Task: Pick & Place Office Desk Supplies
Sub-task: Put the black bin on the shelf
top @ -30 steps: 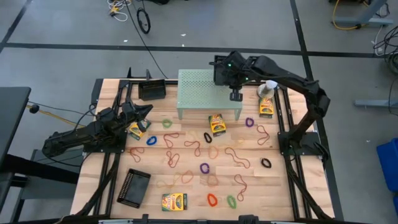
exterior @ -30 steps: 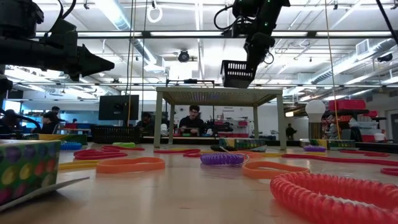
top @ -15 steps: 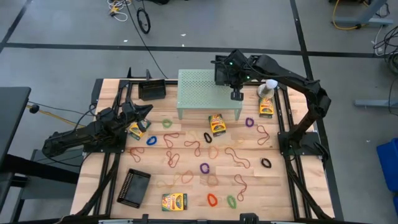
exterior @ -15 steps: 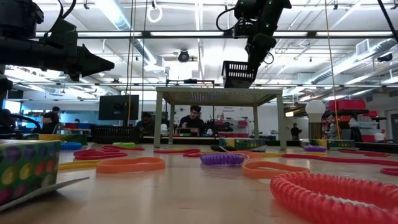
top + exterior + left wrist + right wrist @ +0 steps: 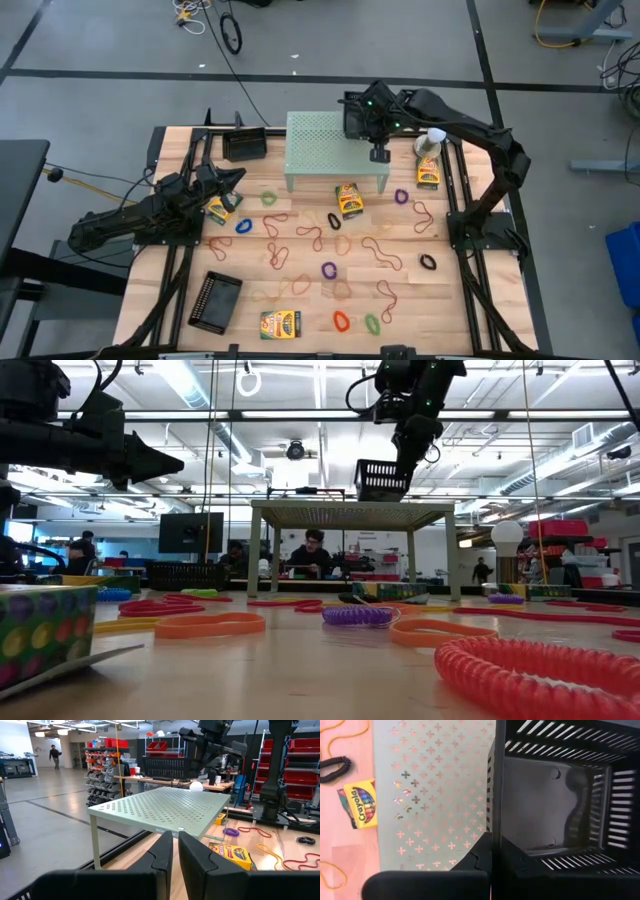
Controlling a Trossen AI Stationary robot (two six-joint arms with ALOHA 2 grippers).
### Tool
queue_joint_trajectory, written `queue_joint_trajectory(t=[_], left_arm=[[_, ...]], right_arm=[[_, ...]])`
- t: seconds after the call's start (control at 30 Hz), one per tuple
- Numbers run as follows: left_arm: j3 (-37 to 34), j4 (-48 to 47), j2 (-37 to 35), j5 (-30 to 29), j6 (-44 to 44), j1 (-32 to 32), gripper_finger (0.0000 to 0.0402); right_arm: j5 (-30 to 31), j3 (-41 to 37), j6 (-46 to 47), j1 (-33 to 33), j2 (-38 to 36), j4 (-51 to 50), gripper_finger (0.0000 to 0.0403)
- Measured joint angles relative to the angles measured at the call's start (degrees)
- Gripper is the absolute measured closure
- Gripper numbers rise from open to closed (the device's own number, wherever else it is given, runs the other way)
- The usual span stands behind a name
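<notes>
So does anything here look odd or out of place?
Yes: the right gripper holds a black slatted basket by its wall in mid-air above the green perforated stand, while rubber bands lie scattered loose across the table.

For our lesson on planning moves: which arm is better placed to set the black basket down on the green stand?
Right. The right gripper grips the black basket by its wall, directly above the green stand; the left gripper waits empty at the table's left side.

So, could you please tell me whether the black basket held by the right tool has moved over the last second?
No. In the high view the black basket in the right tool sits over the same right end of the green perforated stand as before.
</notes>
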Motion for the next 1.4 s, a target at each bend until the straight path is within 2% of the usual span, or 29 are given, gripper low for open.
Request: queue_joint_trajectory(t=[0.13,0.43,0.6,1.4], left_arm=[[-0.02,0.0,-0.01,0.0,0.0,-0.02,0.0364],[0.0,0.0,-0.02,0.0,0.0,0.0,0.0364],[-0.02,0.0,0.0,0.0,0.0,0.0,0.0364],[-0.02,-0.01,0.0,0.0,0.01,0.0,0.0364]], right_arm=[[0.44,0.0,-0.4,0.05,-0.03,-0.24,0.0396],[1.66,0.0,1.99,-0.39,-0.02,-8.1,0.0396],[-0.01,0.0,2.01,-0.42,-0.02,-8.13,0.0396],[-0.12,0.0,3.01,-0.32,-0.02,-11.54,0.0396]])
